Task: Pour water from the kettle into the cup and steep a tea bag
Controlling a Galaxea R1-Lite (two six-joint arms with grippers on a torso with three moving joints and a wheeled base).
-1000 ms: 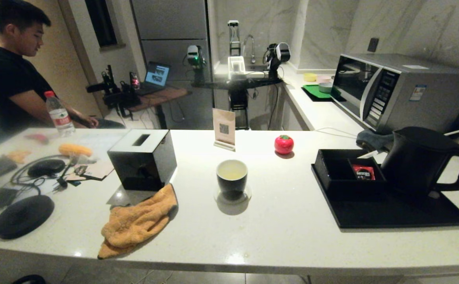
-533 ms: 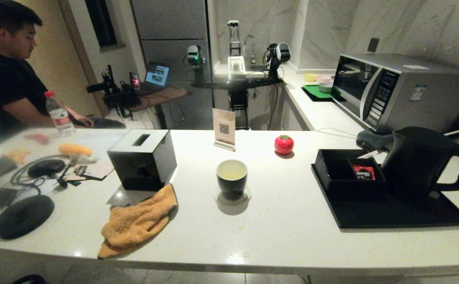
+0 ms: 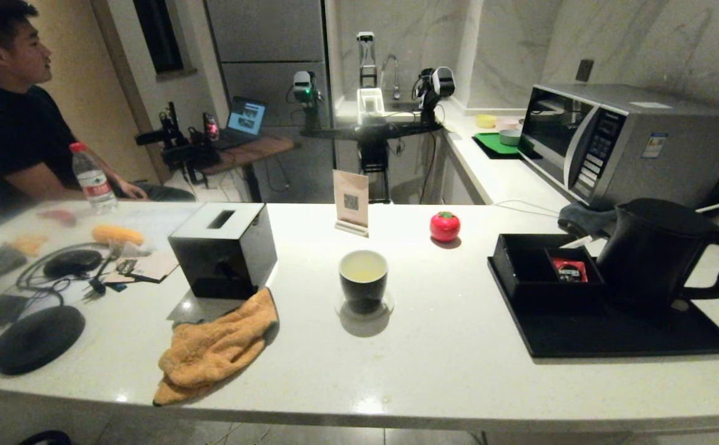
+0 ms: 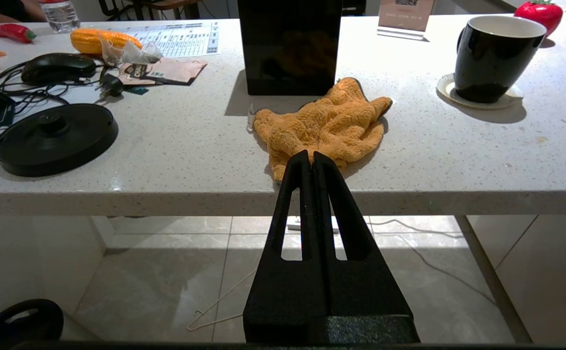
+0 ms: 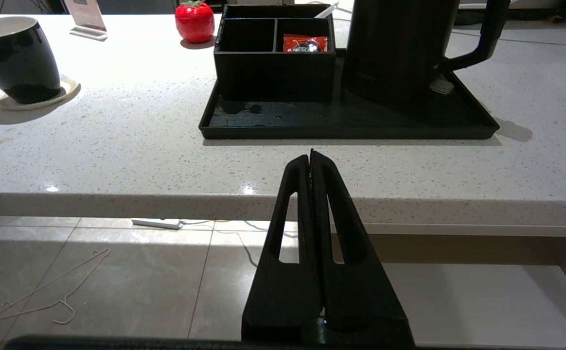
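Note:
The black cup (image 3: 363,276) stands on a small coaster at the counter's middle, and pale yellowish water (image 3: 362,267) shows against its white inside. It also shows in the left wrist view (image 4: 494,58) and the right wrist view (image 5: 15,58). The matte black kettle (image 3: 662,250) stands upright on the black tray (image 3: 613,340) at the right, its handle pointing right. A small pale tea bag lies on the tray under the kettle's handle. My left gripper (image 4: 310,154) hangs shut and empty below the counter's front edge, before the orange cloth. My right gripper (image 5: 310,153) is shut and empty, low before the tray.
A black tissue box (image 3: 223,247) and an orange cloth (image 3: 214,346) lie left of the cup. A black two-part box (image 3: 545,266) on the tray holds a red sachet (image 3: 569,270). A kettle base (image 3: 37,339), cables, a red tomato-shaped object (image 3: 445,226) and a microwave (image 3: 625,142) surround the area. A man sits at the far left.
The man at the far left has shifted further left and turned his head. Nothing on the counter has moved, and both arms stay still.

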